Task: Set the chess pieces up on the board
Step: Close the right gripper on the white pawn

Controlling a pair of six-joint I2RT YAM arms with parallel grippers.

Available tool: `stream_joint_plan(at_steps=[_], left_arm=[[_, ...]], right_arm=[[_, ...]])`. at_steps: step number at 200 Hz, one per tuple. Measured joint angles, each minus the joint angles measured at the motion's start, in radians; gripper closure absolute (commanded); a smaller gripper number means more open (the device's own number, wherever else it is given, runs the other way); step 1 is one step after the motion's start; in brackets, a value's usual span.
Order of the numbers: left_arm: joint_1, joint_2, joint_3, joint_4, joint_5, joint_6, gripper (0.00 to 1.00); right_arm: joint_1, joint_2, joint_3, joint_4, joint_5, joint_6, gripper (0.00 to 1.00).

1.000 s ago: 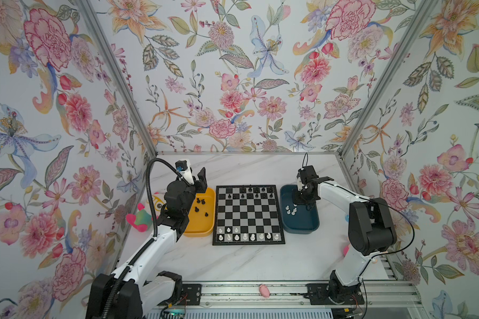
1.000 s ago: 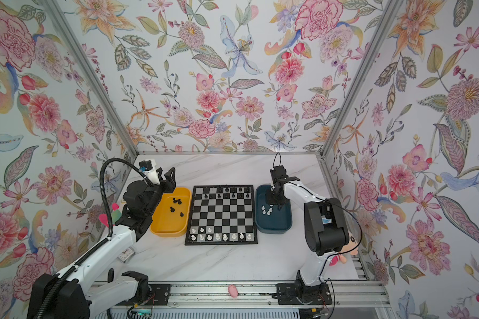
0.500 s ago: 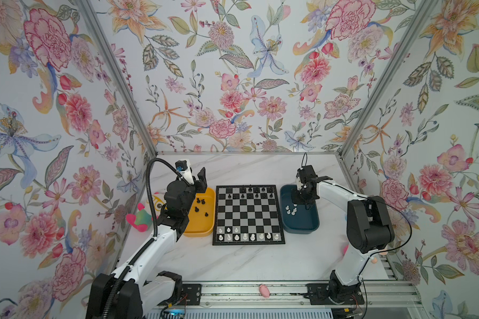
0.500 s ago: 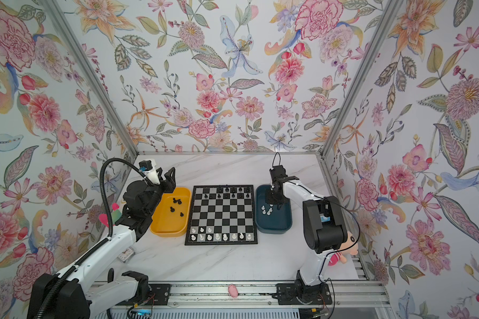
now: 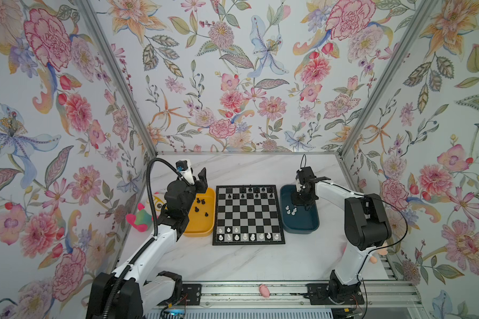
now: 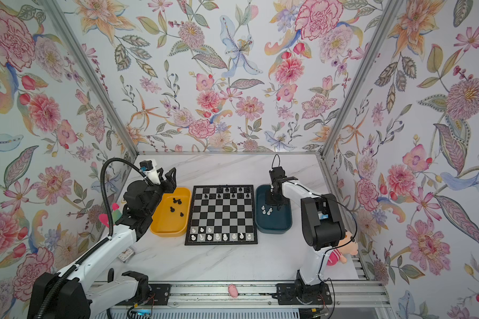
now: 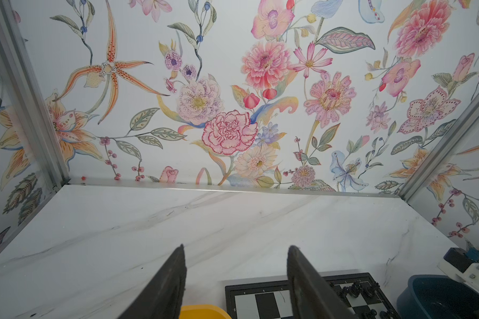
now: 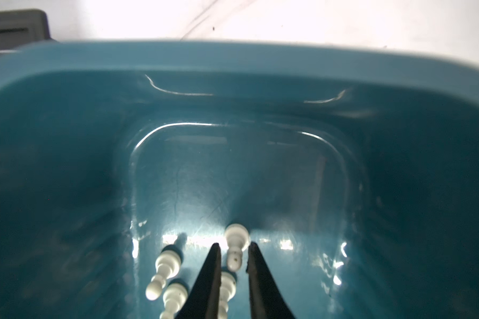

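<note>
Blue tray [image 5: 299,230]: right gripper [image 8: 233,247], jaws narrowed, straddles a white piece [image 8: 235,234] for pickup, grip unclear; left gripper [image 7: 236,246], half-open and empty, waits clear above yellow tray's [image 5: 199,233] far edge.

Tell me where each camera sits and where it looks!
Top views: high in front, looking down at the black-and-silver chessboard, yellow plastic tray, dark blue plastic tray; left arm and right arm show.
Left wrist: on the raised left arm, facing across the white marble table to the flowered wall; left gripper's open fingers show.
Right wrist: over the blue tray, facing in at white chess pieces; right gripper's fingers straddle one.
Both wrist views catch the blue tray.
</note>
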Motion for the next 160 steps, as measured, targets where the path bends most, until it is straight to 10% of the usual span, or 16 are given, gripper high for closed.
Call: stream_joint_plan(at_steps=[160], left_arm=[[0.002,0.000,0.000,0.000,0.000,-0.002,0.41]], right_arm=[[0.000,0.019,0.009,0.001,0.004,0.000,0.83]])
